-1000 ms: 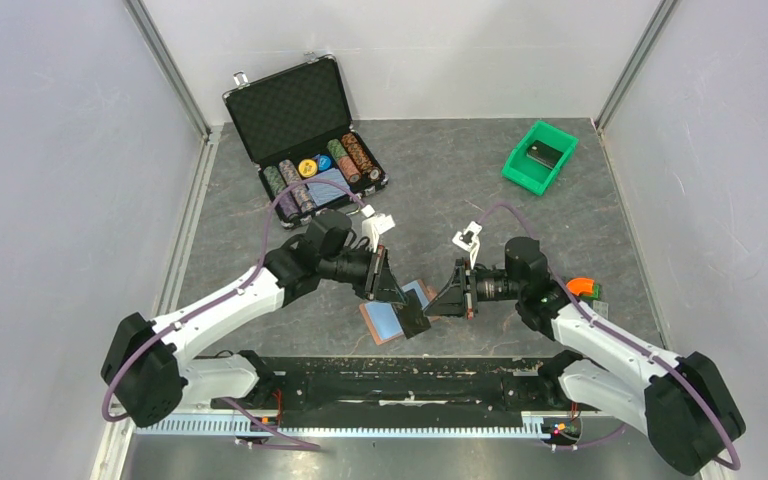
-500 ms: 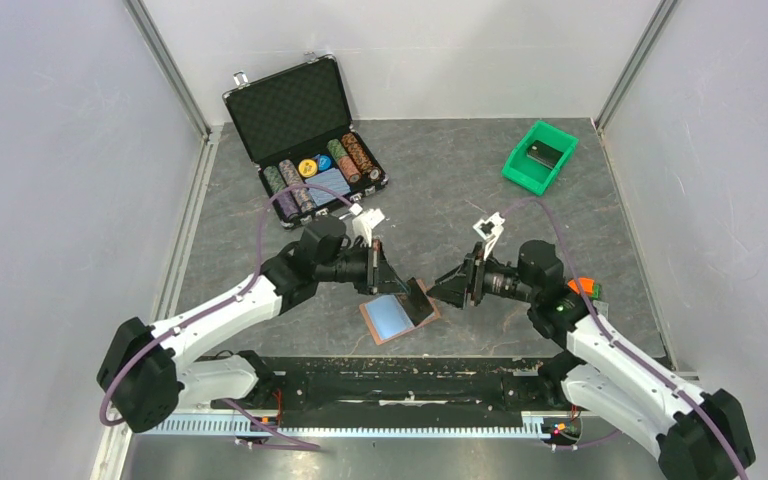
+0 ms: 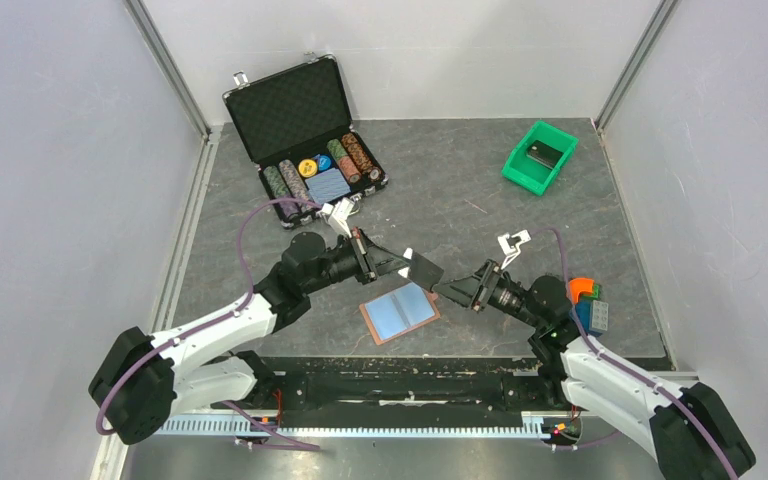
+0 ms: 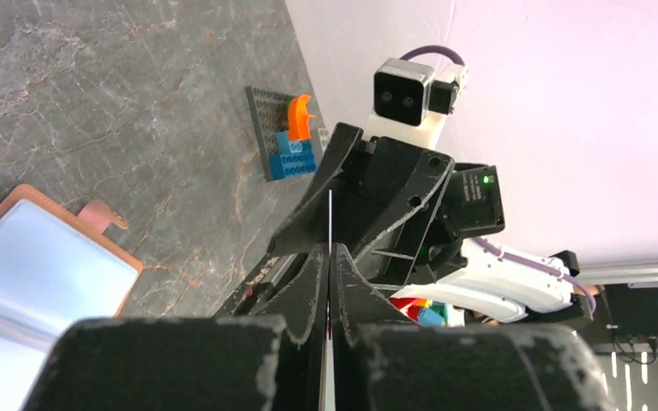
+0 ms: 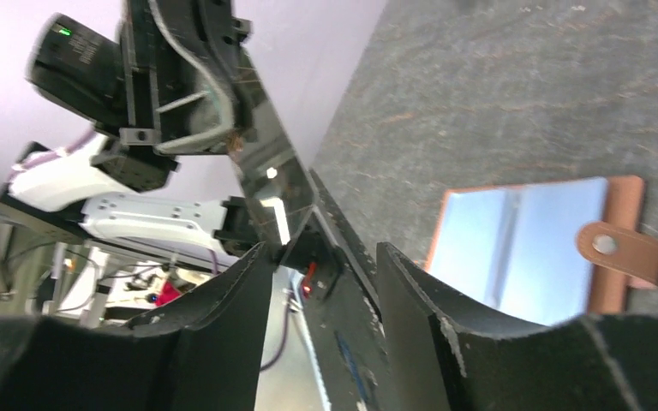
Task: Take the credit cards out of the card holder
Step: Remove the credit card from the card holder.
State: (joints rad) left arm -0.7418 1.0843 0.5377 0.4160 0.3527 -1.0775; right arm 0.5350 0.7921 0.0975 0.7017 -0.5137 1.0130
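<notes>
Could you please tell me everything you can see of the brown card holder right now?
The card holder is a flat bifold wallet, brown and leather-like outside, lined in smooth light blue. It lies fully open, lining up, on the grey table near its front edge. A fold runs down its middle; a brown tab with a round snap sticks out from one side. Only the table appears to touch it.
</notes>
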